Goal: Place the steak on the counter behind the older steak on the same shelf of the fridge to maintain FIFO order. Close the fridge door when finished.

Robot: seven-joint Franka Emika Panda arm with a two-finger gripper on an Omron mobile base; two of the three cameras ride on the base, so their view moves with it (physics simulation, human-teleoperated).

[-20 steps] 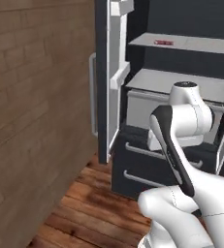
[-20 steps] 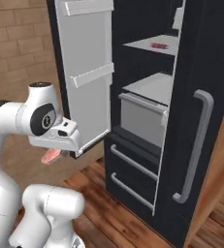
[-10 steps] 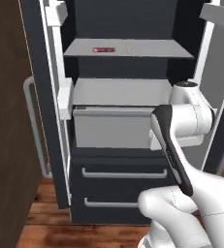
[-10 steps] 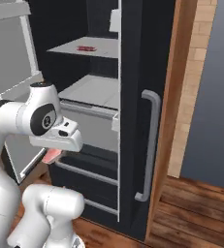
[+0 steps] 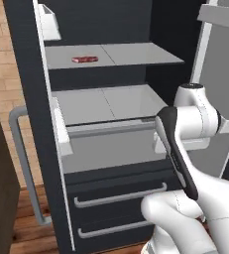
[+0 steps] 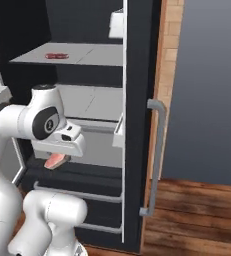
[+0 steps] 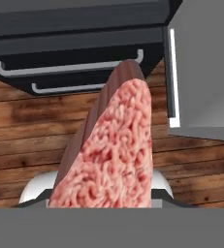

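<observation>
Hand view, steak (image 7: 111,155) gripped in claw, left base view, older steak (image 5: 85,59) on shelf (image 5: 136,52)

So the glossy white Franka Panda robot arm (image 5: 195,198) is all smooth, rounded plastic-looking shells, kind of chunky and tube-shaped. Between the white links sit dark charcoal joint sections; from the left base camera one shows up as a long black curved band (image 5: 176,151) running down the forearm. The rounded white shoulder cap (image 5: 193,94) has a thin black disc on top. From the right base camera there's a round black face on the white elbow housing (image 6: 46,122) with a small pale dot in it, plus a boxy white wrist block (image 6: 62,142) beside it. No cables or screws that I can make out.
</observation>
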